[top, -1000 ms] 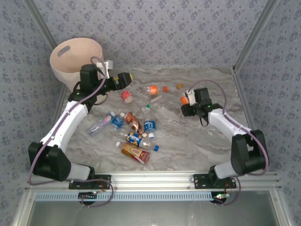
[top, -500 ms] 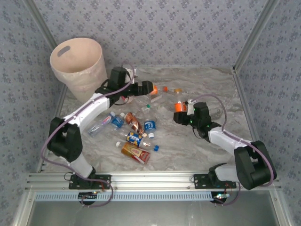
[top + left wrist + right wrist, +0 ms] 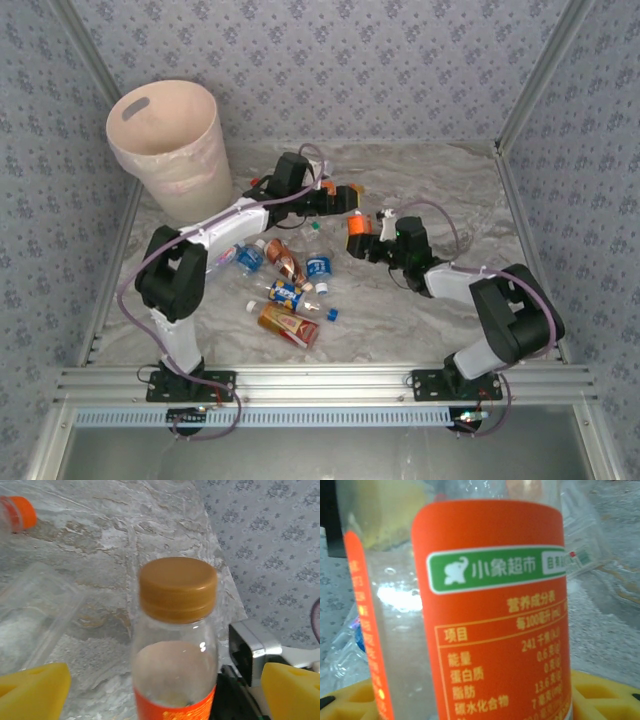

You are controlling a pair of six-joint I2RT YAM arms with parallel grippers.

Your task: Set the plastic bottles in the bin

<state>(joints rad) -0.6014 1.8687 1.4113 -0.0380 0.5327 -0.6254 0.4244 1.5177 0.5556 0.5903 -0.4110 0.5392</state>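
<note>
Looked like a robotics lab test cell, not anybody's home. Was boxed in on three sides by flowery grey-blue wall panels [image 3: 350, 60] slotted into aluminium extrusion posts [image 3: 533, 80]. Had a marble-print worktop [image 3: 400, 320], with two white robot arms [image 3: 215, 222] bolted to a slotted metal rail [image 3: 330, 385] along the near edge. Also had loose cables [image 3: 128, 290] looping off the arms.

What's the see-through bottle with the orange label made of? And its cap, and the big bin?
The bottle looks like thin clear plastic: it is glossy, and the table shows through it. Its cap seems to be hard plastic, matte brown-gold and opaque. The bin is probably smooth plastic too, pale pink-beige with a dull sheen.
</note>
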